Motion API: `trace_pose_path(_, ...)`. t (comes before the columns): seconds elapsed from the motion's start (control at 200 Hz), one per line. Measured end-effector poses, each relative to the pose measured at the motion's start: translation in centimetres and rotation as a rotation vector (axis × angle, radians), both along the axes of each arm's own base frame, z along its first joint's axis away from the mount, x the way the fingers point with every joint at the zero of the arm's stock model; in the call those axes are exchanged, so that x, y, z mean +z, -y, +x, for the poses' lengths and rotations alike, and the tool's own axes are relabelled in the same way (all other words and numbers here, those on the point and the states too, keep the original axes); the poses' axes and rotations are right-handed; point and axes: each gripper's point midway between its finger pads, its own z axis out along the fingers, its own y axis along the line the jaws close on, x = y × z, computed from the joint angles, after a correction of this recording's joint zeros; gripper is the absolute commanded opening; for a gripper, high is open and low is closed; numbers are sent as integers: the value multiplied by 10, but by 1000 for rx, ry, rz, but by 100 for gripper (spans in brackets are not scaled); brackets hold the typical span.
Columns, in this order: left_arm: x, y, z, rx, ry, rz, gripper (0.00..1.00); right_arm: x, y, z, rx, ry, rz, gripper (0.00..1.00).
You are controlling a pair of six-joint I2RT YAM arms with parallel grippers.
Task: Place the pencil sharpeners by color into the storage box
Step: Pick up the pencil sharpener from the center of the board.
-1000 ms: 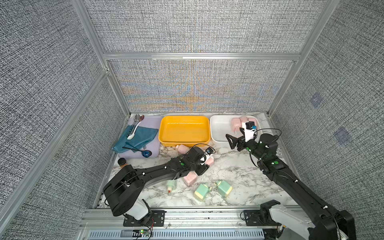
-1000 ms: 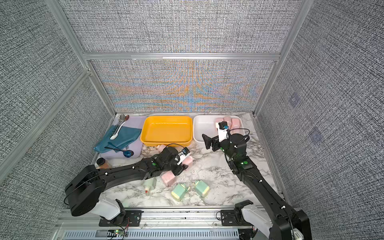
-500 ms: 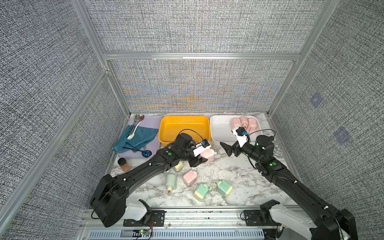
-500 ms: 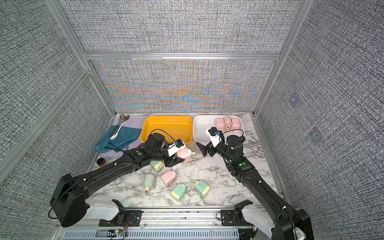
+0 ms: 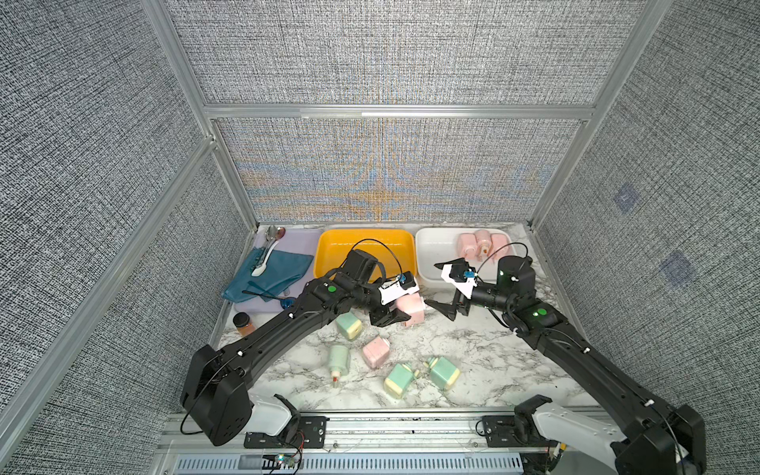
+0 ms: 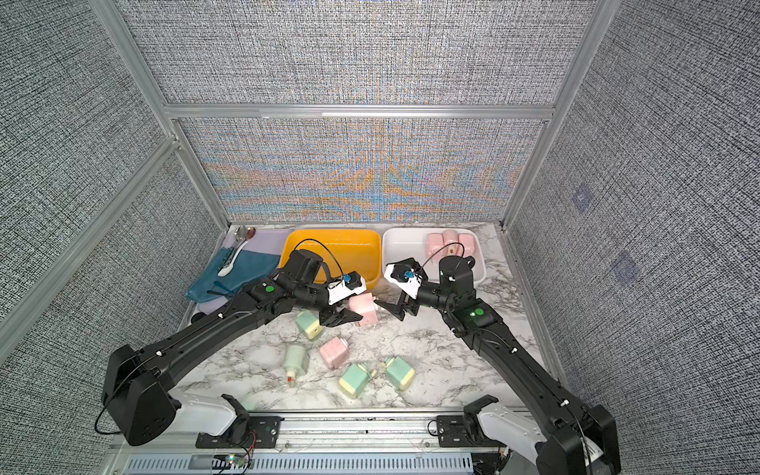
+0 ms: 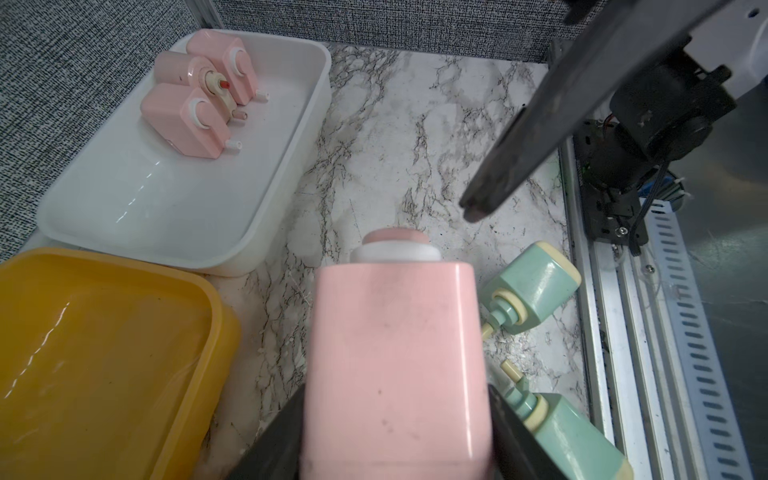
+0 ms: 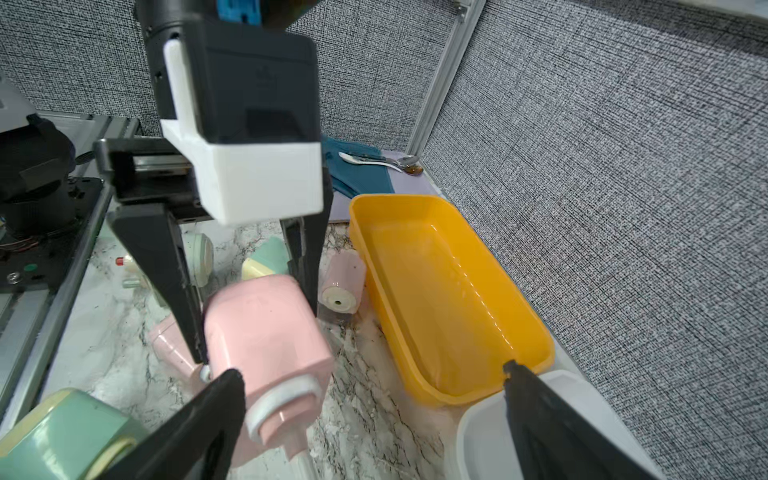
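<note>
Axis of the pastel pink boxy plastic pencil sharpener (image 7: 395, 353), which the left claw (image 7: 395, 436) is grasping, is pointing at the released right claw (image 5: 434, 284) just beside.

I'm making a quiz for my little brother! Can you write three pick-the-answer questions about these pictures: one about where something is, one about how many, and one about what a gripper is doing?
1. Where are the three stored pink sharpeners?
A. in the white box
B. in the yellow box
C. on the blue cloth

2. How many green sharpeners lie on the table?
A. two
B. four
C. six

3. What is the left gripper doing?
A. open and empty
B. shut on a pink sharpener
C. shut on a spoon

Answers:
1 A, all three sit together inside the white box's walls.
2 B, four mint ones show on the marble in both top views.
3 B, its fingers press the pink block's two sides in the left wrist view.
</note>
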Motion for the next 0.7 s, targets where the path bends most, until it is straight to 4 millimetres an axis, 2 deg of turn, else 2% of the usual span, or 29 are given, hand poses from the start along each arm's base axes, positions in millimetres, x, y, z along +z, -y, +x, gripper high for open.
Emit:
trace_pose_path(0.35,-3,-3,0,3,-11,19,0,-28,-35,-2,174,-111,-168,97)
trace_pose_path(0.515,-7,-5,0,14,-34,36,0,-38,-38,-8,234,-153,-212,94)
trace_pose_path(0.701,-2,-6,2,28,-46,19,0,-49,-33,-18,262,-183,-254,93)
